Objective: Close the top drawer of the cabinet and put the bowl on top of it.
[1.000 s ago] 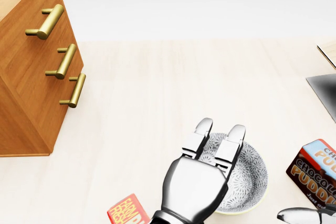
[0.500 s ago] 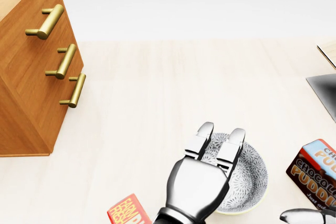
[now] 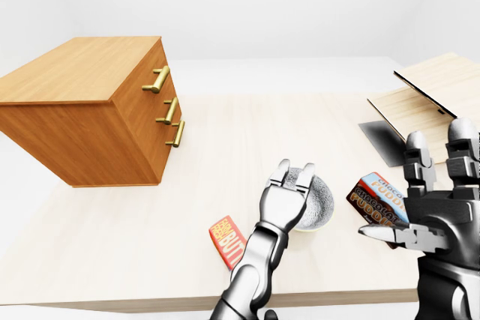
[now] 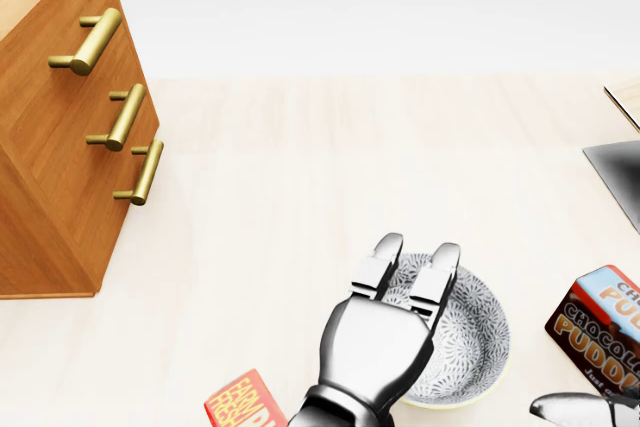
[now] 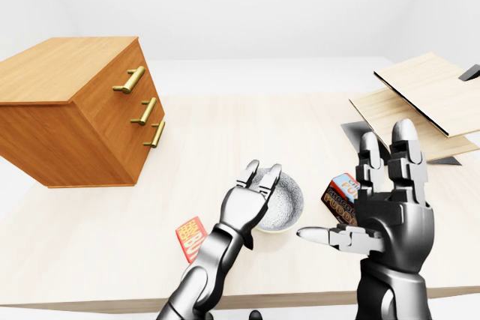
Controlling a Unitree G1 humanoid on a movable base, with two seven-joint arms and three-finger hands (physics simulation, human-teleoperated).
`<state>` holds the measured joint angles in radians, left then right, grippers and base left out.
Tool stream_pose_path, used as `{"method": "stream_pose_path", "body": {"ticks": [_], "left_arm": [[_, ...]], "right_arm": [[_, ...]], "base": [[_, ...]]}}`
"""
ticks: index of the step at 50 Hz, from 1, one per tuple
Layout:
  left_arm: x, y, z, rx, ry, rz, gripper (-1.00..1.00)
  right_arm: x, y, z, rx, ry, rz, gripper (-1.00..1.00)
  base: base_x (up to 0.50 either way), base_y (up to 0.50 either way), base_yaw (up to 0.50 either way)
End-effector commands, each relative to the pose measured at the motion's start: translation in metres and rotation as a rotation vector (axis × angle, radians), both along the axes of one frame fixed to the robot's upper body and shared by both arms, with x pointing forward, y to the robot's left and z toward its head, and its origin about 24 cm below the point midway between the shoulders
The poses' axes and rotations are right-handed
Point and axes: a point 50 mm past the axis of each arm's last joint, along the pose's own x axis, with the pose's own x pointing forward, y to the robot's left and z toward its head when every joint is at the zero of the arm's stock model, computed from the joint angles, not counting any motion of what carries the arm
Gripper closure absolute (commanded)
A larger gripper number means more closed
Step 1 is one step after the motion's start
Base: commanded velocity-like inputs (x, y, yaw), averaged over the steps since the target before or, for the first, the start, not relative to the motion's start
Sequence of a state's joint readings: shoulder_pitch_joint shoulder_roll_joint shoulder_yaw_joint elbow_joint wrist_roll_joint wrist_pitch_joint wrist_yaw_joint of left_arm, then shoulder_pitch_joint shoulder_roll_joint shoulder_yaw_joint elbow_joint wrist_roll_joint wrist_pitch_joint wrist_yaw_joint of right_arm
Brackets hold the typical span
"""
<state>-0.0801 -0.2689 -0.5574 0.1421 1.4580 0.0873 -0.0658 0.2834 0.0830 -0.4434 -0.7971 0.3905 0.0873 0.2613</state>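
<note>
Head view, supplemented by both eye views. The left hand (image 4: 375,342) lies over the left rim of the bowl (image 4: 470,337), fingers straight and unclosed, gripping nothing that shows. Over the last second its fingertips have drifted slightly down and left in this view, an adjustment rather than a grasp. The bowl sits unmoved on the table (image 4: 300,167), well apart from the cabinet (image 3: 82,73). The right hand (image 5: 394,215) is raised, spread wide and empty. The top drawer (image 3: 154,80) appears flush, so lifting the bowl is judged to be the remaining work.
</note>
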Motion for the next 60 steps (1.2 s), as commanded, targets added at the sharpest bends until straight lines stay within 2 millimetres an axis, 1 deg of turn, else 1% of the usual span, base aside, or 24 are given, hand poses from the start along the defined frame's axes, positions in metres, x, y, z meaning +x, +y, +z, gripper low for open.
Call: {"method": "stream_pose_path", "body": {"ticks": [1,28,35,36,37,51,55,60], "left_arm": [[0.004,-0.001,-0.005,-0.003,0.016,0.009,-1.00],[0.002,-0.008,-0.021,-0.002,0.053,0.001,-1.00],[0.000,-0.008,-0.021,0.000,0.052,-0.003,-1.00],[0.000,-0.008,-0.020,0.000,0.047,-0.004,0.91],[-0.002,-0.008,-0.020,0.010,0.050,-0.010,1.00],[-0.004,-0.010,-0.021,0.017,0.051,-0.017,1.00],[-0.005,-0.008,-0.012,-0.006,0.038,-0.017,1.00],[-0.005,-0.008,-0.009,-0.014,0.031,-0.017,1.00]], "right_arm": [[0.002,0.000,-0.002,-0.002,0.011,-0.004,-1.00],[0.001,-0.001,0.001,-0.002,-0.007,0.006,-1.00],[0.001,0.000,0.001,-0.002,-0.008,0.009,-1.00],[0.001,0.000,0.001,-0.002,-0.008,0.009,-1.00],[0.002,0.000,0.001,-0.002,-0.007,0.009,-1.00],[0.002,0.000,0.001,0.000,-0.008,0.021,-1.00],[0.002,0.000,0.000,0.001,-0.004,0.028,-1.00],[0.001,0.001,0.000,0.001,-0.007,0.032,-1.00]], "base": [[0.00,0.00,0.00],[0.00,0.00,0.00],[0.00,0.00,0.00],[0.00,0.00,0.00],[0.00,0.00,0.00],[0.00,0.00,0.00],[0.00,0.00,0.00],[0.00,0.00,0.00]]}}
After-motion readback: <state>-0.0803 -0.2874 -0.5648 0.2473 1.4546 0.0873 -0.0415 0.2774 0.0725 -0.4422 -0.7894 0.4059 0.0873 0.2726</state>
